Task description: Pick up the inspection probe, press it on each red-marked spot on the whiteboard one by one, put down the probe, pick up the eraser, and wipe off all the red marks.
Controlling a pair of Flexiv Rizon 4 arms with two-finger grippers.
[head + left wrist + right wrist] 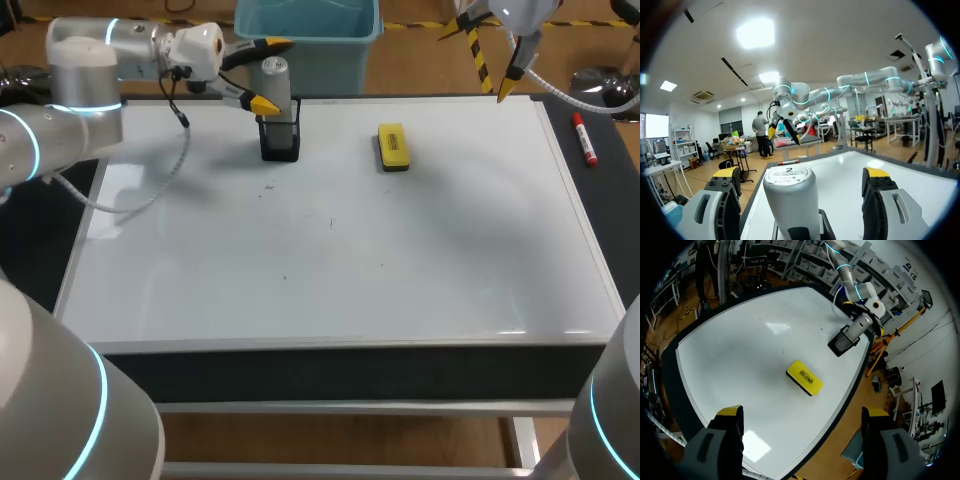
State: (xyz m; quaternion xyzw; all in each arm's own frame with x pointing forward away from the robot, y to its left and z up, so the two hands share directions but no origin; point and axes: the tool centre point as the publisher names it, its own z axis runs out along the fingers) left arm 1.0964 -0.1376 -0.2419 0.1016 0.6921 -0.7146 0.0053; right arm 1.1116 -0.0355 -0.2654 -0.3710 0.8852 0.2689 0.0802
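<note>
Probe (pixel 275 78) stands upright in a small black holder (pixel 280 142), which sits on the far part of the whiteboard (pixel 330 260), left of the middle. It is a grey cylinder with a flat white cap, and its upper part rises out of the holder. My left end effector (pixel 801 174) is at the level of the cap, reaching in from the side. Its two fingers stand wide, one on each side of the probe. In the left wrist view I see a gap between each yellow tip and the grey body, so nothing is gripped. The yellow eraser (pixel 392 146) lies flat on the whiteboard, to the right of the holder and apart from it. My right end effector (pixel 801 412) hangs high over the far right corner of the whiteboard, also spread wide and holding nothing. The eraser is below and ahead of it. A red marker (pixel 585 138) lies on the dark surface (pixel 300 365), just beside the right edge of the whiteboard. Some small dark specks show near the middle of the whiteboard.
</note>
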